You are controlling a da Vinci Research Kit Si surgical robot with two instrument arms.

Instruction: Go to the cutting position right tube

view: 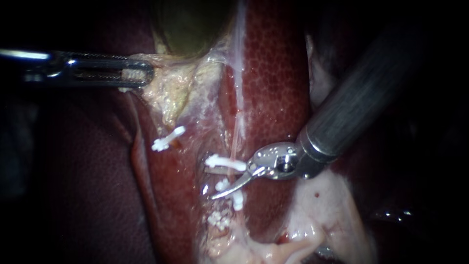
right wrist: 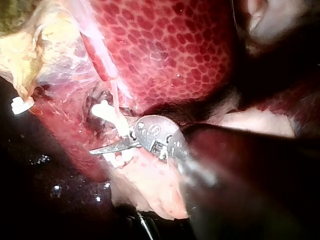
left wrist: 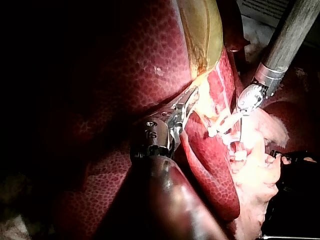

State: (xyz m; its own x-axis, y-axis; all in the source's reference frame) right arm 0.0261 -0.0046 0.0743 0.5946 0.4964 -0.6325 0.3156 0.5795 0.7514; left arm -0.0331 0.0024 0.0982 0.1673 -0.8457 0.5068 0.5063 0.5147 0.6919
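Left instrument (view: 139, 73) upper left, clamped on gallbladder (view: 185, 34) edge, holds tension. Right instrument (view: 230, 182) centre, blades parted at right tube (view: 236, 139) between clips (view: 224, 162). Best: set blades square across tube, clear of clips, both tips visible.

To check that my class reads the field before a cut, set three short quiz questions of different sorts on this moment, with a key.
1. True or false: the left instrument is gripping the dark red liver.
2. Choose one: the right instrument ends in A) two blades standing open, B) a hook, C) a needle.
3. Fill in: the right instrument's tip lies close to small white ____.
Key: 1 false, it is shut on pale tissue at the gallbladder's edge; 2 A; 3 clips.
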